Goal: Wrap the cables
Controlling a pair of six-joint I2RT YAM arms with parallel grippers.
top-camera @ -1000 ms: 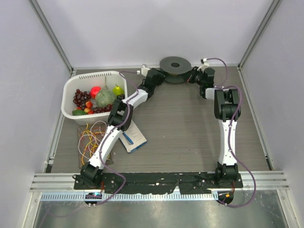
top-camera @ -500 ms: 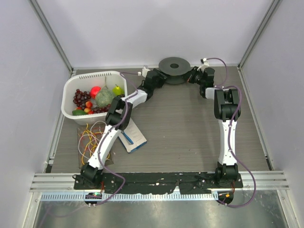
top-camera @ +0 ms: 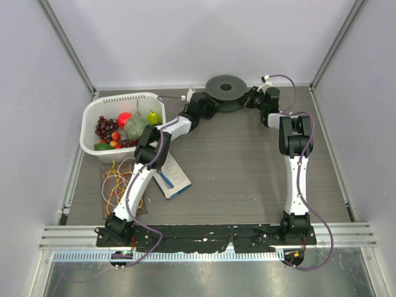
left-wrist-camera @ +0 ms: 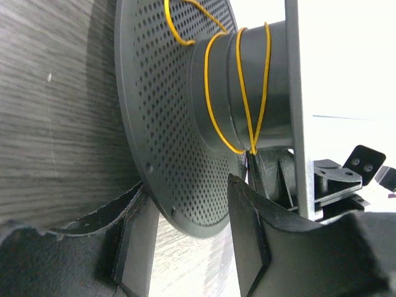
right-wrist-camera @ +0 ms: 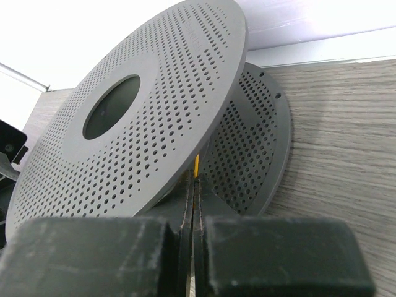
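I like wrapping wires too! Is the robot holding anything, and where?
The right jaws pinch the yellow wire just beside the spool, under its top disc. The left jaws are open, holding nothing.

The spool (top-camera: 227,88) sits at the table's (top-camera: 247,161) far edge. Left of it stands a basket (top-camera: 120,97). Before the basket lie wire loops (top-camera: 112,181), with a booklet (top-camera: 177,178) just to their right.

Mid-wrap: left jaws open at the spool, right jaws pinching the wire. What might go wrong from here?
1. The wire lies in loose, crossing turns on the spool. With the left jaws open astride its flange, the spool may shift and the turns slacken.
2. The right jaws pinch only a sliver of wire, so a tug may pull it free.
3. The slack coils lie beside the left arm, which may snag them.
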